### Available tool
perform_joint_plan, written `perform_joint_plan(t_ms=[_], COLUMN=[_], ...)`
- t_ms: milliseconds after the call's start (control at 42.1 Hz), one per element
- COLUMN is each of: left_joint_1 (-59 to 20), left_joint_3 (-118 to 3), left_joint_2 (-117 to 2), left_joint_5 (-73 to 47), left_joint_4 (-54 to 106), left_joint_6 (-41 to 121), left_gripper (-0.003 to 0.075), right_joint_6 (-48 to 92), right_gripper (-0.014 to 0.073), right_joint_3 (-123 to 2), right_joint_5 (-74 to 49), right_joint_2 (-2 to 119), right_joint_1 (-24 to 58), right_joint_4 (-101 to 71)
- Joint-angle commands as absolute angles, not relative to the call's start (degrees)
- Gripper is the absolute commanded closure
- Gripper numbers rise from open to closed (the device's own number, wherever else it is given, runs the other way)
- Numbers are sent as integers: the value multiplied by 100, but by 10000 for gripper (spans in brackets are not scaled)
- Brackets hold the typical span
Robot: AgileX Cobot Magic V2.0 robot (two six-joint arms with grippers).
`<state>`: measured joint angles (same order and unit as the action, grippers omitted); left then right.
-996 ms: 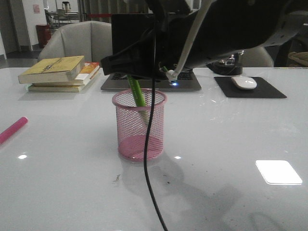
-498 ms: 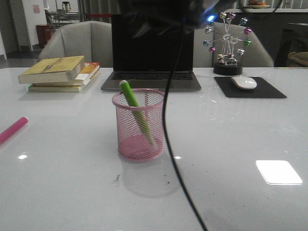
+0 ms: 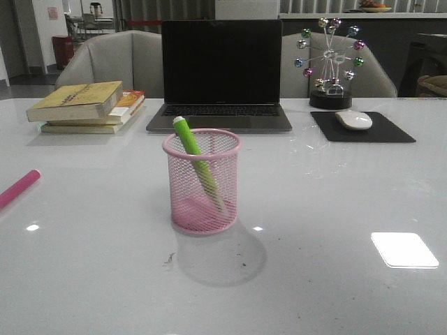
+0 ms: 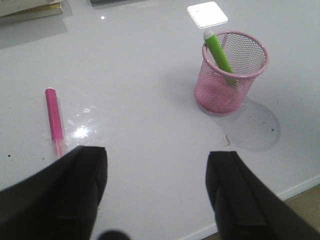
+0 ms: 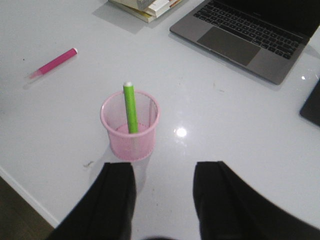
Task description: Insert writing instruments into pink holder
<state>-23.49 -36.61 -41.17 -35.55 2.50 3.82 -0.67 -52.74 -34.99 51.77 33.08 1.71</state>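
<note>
Gone from the front view are the dark arm and the cable that crossed it half a second ago, so the laptop [image 3: 220, 73] and the pink holder [image 3: 202, 183] now show whole. The green marker [image 3: 198, 162] leans inside the holder, its white-tipped end poking above the rim toward the robot's left and its lower end resting near the base behind the mesh, hard to make out. The pink marker [image 3: 19, 188] lies flat on the worktop [image 3: 335, 209] well to the left, cut off by the picture's edge there.

From the left wrist, the left gripper [image 4: 156, 192] shows jaws spread wide with nothing between them. The right gripper [image 5: 162, 197] likewise stands wide apart and bare, drawn back from the holder. Both sets of fingertips show in the wrist views.
</note>
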Motion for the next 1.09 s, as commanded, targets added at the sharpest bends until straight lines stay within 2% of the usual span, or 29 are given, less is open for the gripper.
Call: perform_joint_plan(t_ms=[0,308,546,783,1068], left_joint_1=[-2403,-2403,-2353,-1670,-724], left_joint_3=[-3831,-3831,-3899,-4544,-5453], left_joint_2=[-4123,-4123,-4196,-5190,-7049], left_joint_5=[-3111,-3087,-3201,-4221,-4346], left_joint_4=[287,287,253,-216,-216], left_joint_6=[382,382,182,-377,-377], left_gripper=[231,231,228,199,204], right_joint_6=[0,0,0,0,0], right_gripper=[190,190,190,190,190], right_joint_3=[-5042,-3858,-3716,-3716,-3716], right_joint_5=[-3390,-3683,-3648,-3653,-3653], right_joint_2=[4595,3086,2822,2822,2822], right_joint_1=[3285,3285,3285,3285,3285], right_joint_4=[279,279,274,274,274])
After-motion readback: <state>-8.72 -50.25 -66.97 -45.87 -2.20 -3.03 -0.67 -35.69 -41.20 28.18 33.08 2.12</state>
